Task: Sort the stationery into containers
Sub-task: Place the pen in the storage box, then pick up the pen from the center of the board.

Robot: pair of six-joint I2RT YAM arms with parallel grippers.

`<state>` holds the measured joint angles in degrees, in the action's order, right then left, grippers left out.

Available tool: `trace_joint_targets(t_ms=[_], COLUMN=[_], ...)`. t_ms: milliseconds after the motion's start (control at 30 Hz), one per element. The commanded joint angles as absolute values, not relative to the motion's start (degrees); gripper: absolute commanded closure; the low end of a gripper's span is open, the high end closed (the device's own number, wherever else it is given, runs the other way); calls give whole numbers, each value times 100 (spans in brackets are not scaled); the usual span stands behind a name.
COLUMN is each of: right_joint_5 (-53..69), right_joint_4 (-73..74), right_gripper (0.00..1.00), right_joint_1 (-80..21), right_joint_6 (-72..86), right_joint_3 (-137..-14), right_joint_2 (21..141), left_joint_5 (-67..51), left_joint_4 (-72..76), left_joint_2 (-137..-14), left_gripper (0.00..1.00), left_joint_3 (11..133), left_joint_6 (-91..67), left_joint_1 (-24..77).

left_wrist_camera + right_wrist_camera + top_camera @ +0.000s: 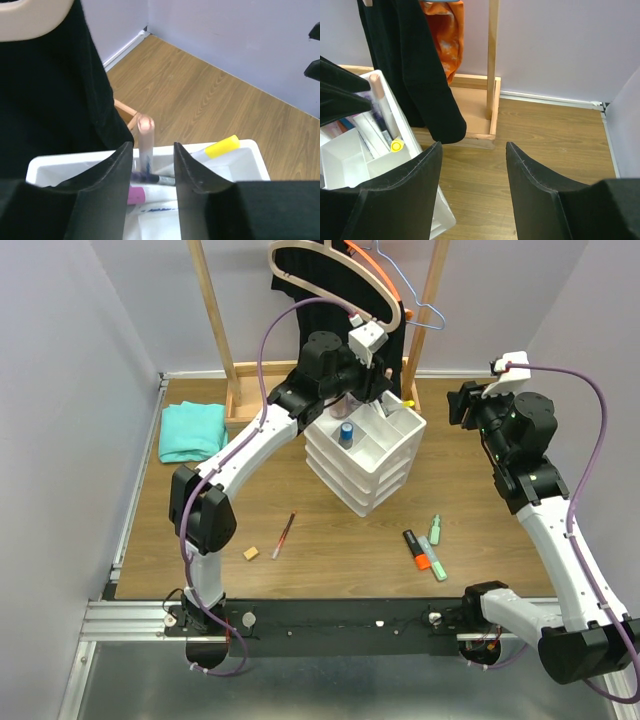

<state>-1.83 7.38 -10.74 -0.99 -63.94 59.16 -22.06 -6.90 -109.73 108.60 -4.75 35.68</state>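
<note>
Standing by the table (pixel 330 575), far left there's a folded teal cloth (pixel 192 430) up by the wall. Closer to the front edge a tan eraser cube (pixel 251 553) lies on the wood, and just right of it is a slim pen (pixel 284 534), lying loose and not touching the cube.

In the middle is the white drawer organiser (pixel 365 485) with its divided tray on top, and a blue-capped tube (pixel 346 432) stands upright in one compartment. The left gripper (pixel 152 150) hovers right over the back of the tray. Its fingers are spread, and a slim marker with a pinkish end stands between them with a gap on at least one side, so it's not pinched (it's blurry in the wrist view, so I can't tell much more). A yellow-capped marker (pixel 222 146) and a pink marker (pixel 134 195) lie in the tray compartments around it. Behind all this stands the wooden rack (pixel 212 310) with a black garment (pixel 292 285) hanging off it.

Right of the organiser, on the bare wood, lies an orange highlighter (pixel 419 553) with a green highlighter (pixel 437 564) just beside it, and a paler green one (pixel 435 528) a bit further back.

Far right, the right gripper (pixel 474 150) hangs in the air well clear of the table, fingers wide apart, nothing in them.
</note>
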Motion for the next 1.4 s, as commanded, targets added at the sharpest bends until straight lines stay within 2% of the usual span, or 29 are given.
trace_joint_targets(t_ms=[0,333,533,633,700,767,867,900,1033,1167,1367], right_joint_5=[-35,132,255,1173,2824,4376,5279,5326,5099,4282,3833], right_joint_4=[712,686,642,773,1209,1685,2801,3361,4104,4455,5334], right_gripper=[39,38,38,37,32,32,34,35,37,33,33], right_joint_1=[-1028,-1028,-1020,-1011,-1028,-1054,-1239,-1291,-1888,-3335,-4988], right_joint_6=[-26,141,185,-287,-956,-1482,-2184,-2371,-3286,-4329,-5754], right_joint_3=[-6398,-6223,-5977,-5880,-5923,-6248,-7027,-7292,-8216,-8998,-10211], right_joint_2=[5933,5748,5608,5511,5545,5756,6449,6677,7347,8092,9499], left_joint_5=[-1907,-2066,-1776,-1425,-1047,-1107,-1388,-1658,-2004,-2144,-2189], left_joint_4=[-1037,-1510,-2642,-3267,-3366,-3515,-3699,-3761,-4122,-4026,-3491], left_joint_2=[-10521,-9186,-7394,-6550,-5961,-5540,-5274,-5265,-5309,-5247,-5615], left_gripper=[46,35,30,30,29,29,25,25,26,25,25], left_joint_3=[10889,10873,8678,7526,6842,6558,6232,6188,6187,6328,6995], left_joint_6=[-413,-194,543,1177,1047,906,739,686,292,-139,-719], left_joint_1=[3533,3542,3533,3507,3333,3008,2225,2015,1468,661,-807])
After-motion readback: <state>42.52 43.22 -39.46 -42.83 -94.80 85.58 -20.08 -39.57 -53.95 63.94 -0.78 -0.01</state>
